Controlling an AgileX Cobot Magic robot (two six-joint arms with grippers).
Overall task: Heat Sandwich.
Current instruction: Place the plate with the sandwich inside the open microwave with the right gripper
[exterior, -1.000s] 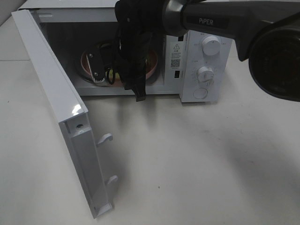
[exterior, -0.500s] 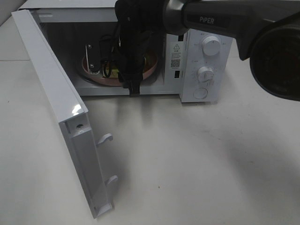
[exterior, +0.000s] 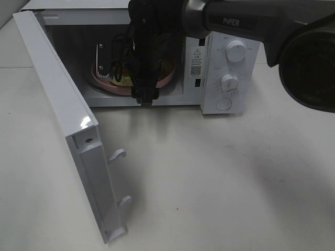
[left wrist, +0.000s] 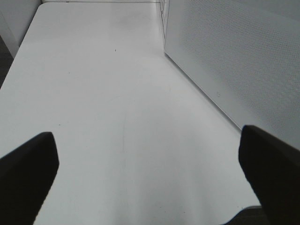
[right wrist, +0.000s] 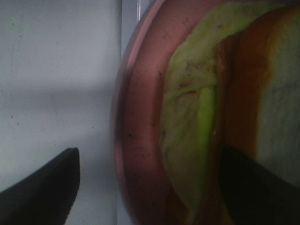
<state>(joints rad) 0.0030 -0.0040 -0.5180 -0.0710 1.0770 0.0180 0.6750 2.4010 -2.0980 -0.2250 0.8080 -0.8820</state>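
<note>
The sandwich (right wrist: pixel 201 117), orange bread with a pale green layer, lies on the round pink plate (right wrist: pixel 140 117) inside the open white microwave (exterior: pixel 225 68). In the high view the plate (exterior: pixel 166 73) sits on the oven floor, with a bit of the sandwich (exterior: pixel 122 79) showing beside the arm. My right gripper (right wrist: pixel 150 187) is open, reaching into the cavity (exterior: pixel 111 70). One finger is outside the plate rim and the other is over the sandwich. My left gripper (left wrist: pixel 150 178) is open and holds nothing, low over the table beside a white wall.
The microwave door (exterior: pixel 63 120) stands swung out to the left, its latch hooks pointing at the table in front. The right arm (exterior: pixel 230 21) crosses above the control knobs (exterior: pixel 235 52). Bare white table (exterior: pixel 220 178) lies before the oven.
The right gripper's jaws have stayed wide apart. The hand has shifted slightly deeper into the oven. The left gripper's view has no earlier frame.
</note>
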